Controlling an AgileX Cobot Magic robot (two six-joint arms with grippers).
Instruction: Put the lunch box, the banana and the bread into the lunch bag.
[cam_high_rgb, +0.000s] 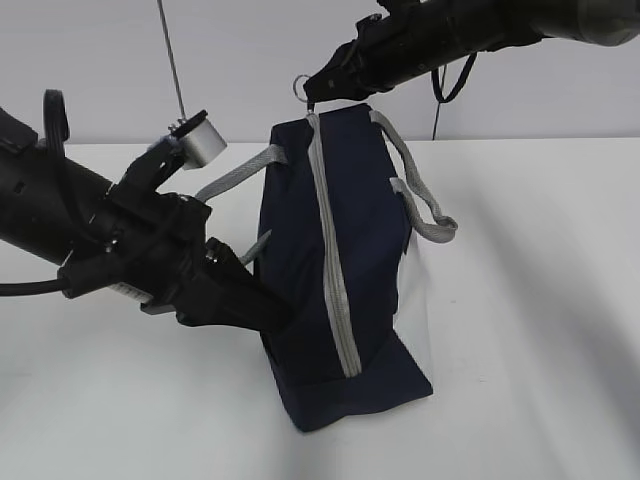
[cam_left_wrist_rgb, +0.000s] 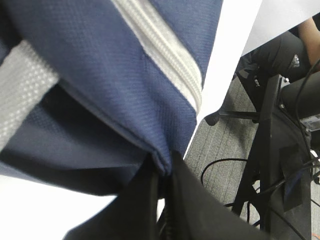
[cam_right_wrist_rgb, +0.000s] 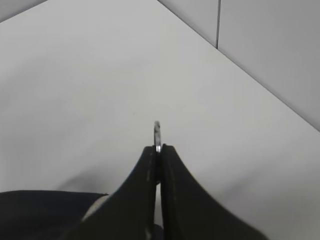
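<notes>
The navy lunch bag (cam_high_rgb: 340, 270) stands tilted on the white table, its grey zipper strip (cam_high_rgb: 332, 250) closed down the facing side. My left gripper (cam_high_rgb: 270, 312) is shut on the bag's lower left fabric edge; the left wrist view shows the blue fabric (cam_left_wrist_rgb: 125, 100) pinched between its fingers. My right gripper (cam_high_rgb: 312, 95) is shut on the metal ring pull (cam_high_rgb: 301, 86) at the bag's top; the ring (cam_right_wrist_rgb: 157, 134) sticks out between its fingertips in the right wrist view. The lunch box, banana and bread are out of view.
Two grey webbing handles (cam_high_rgb: 425, 205) hang off the bag's sides. The white table (cam_high_rgb: 520, 330) stretches around the bag, with a wall behind. The left wrist view shows floor, cables and a chair base (cam_left_wrist_rgb: 260, 165) past the table edge.
</notes>
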